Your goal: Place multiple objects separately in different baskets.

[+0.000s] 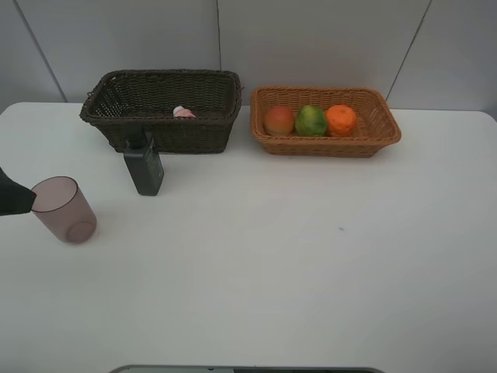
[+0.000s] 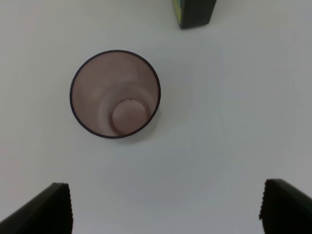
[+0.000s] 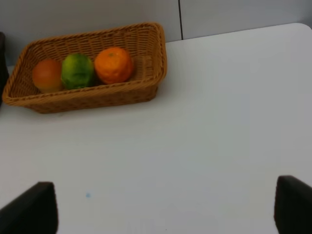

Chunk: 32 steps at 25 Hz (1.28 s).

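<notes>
The translucent purple-brown cup stands upright at the table's left. My left gripper is open just to its left, above the table, apart from it. A dark green bottle stands in front of the dark brown basket. A pink white-capped bottle lies inside that basket. The light tan basket holds a red-orange fruit, a green fruit and an orange. My right gripper is open over bare table, holding nothing.
Both baskets sit side by side at the back of the white table, close to the grey wall. The right arm does not show in the exterior high view.
</notes>
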Tool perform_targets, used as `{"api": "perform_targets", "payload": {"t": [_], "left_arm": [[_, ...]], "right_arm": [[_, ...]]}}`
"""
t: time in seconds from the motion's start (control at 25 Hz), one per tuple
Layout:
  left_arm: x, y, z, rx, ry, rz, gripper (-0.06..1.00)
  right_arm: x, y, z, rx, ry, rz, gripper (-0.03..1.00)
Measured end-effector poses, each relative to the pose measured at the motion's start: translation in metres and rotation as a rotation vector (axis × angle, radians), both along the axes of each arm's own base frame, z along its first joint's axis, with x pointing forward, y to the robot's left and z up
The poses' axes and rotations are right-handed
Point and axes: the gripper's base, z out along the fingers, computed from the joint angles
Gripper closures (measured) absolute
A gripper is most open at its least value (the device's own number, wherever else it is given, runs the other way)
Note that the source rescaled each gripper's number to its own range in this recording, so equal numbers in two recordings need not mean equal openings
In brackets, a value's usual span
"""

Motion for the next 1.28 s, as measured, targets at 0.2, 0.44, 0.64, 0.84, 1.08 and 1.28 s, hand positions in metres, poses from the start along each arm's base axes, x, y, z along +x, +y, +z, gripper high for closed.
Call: {"api": "perform_targets", "payload": {"t": [0.2,0.44,0.64,0.84,1.08,1.28], "left_arm": [[0.026,-0.021,-0.007,0.044,0.093,-0.082,-0.05],[0.051,-0.044,-0.029,0.08,0.23,-0.12,-0.05],[0.065,-0.05,-0.036,0.093,0.286,-0.104,-0.05],[0.067,-0.049,-0.037,0.098,0.301,-0.067,-0.05],[0.068,-0.046,-0.037,0.114,0.292,-0.022,-0.05],[0.074,-0.044,-0.04,0.111,0.279,-0.005,-0.05]], "right_arm": [[0.0,0.0,0.0,0.0,0.0,0.0,0.01],[0.0,0.0,0.0,0.0,0.0,0.0,0.01],[0.0,0.0,0.0,0.0,0.0,0.0,0.01],[0.0,0.0,0.0,0.0,0.0,0.0,0.01],[0.0,0.0,0.0,0.0,0.0,0.0,0.01],[0.0,0.0,0.0,0.0,0.0,0.0,0.01]]}}
